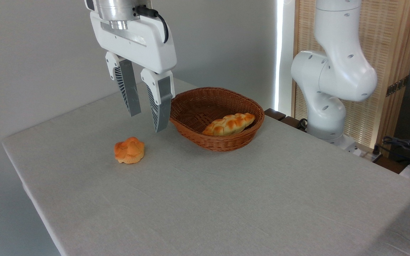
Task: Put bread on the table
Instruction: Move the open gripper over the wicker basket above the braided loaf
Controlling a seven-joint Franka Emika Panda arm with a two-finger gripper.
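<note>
Currently the gripper [146, 122] hangs in the air above the table [226, 199], fingers pointing down, jaws fully open with nothing between them. Its white body sits at about 11 o'clock in the frame. The fingertips stand clear of the cloth-like top, just left of the wicker basket [216, 119] rim. The bread [229, 124], a long braided loaf with browned orange patches, lies inside the basket, leaning along the wall at the basket's 4 o'clock side, tapered ends toward 2 and 8 o'clock. A small round orange bun [129, 150] rests on the table at 7 o'clock from the fingertips, near them but not touching, and well apart from the basket. The arm's white base column [327, 74] stands off the table's far edge at 2 o'clock.
</note>
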